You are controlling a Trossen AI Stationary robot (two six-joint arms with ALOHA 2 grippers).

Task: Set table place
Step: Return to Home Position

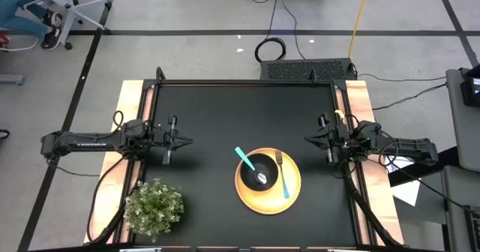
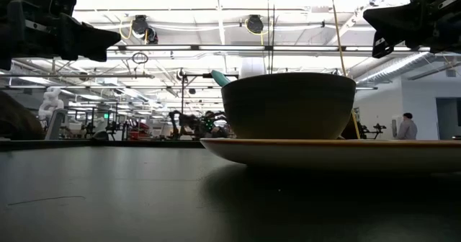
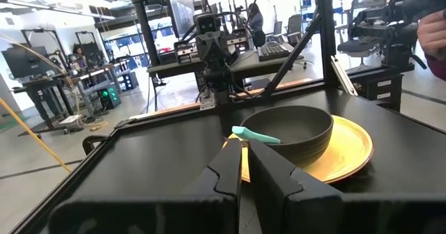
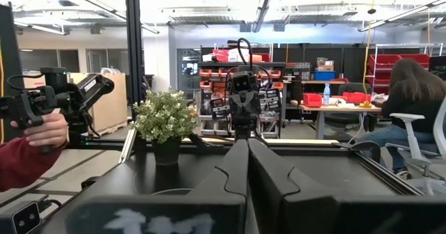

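Left gripper and right gripper are hovering clenched, empty, well clear of the plate, its setting seemingly finished.

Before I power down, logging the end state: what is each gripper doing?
Left gripper: shut, empty, over the table's left side.
Right gripper: shut, empty, over its right side.

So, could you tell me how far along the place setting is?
The black bowl sits on the yellow plate, the spoon in it, the fork beside it on the plate. Nothing is in hand: left gripper and right gripper hang shut at the table sides. Placing looks finished.
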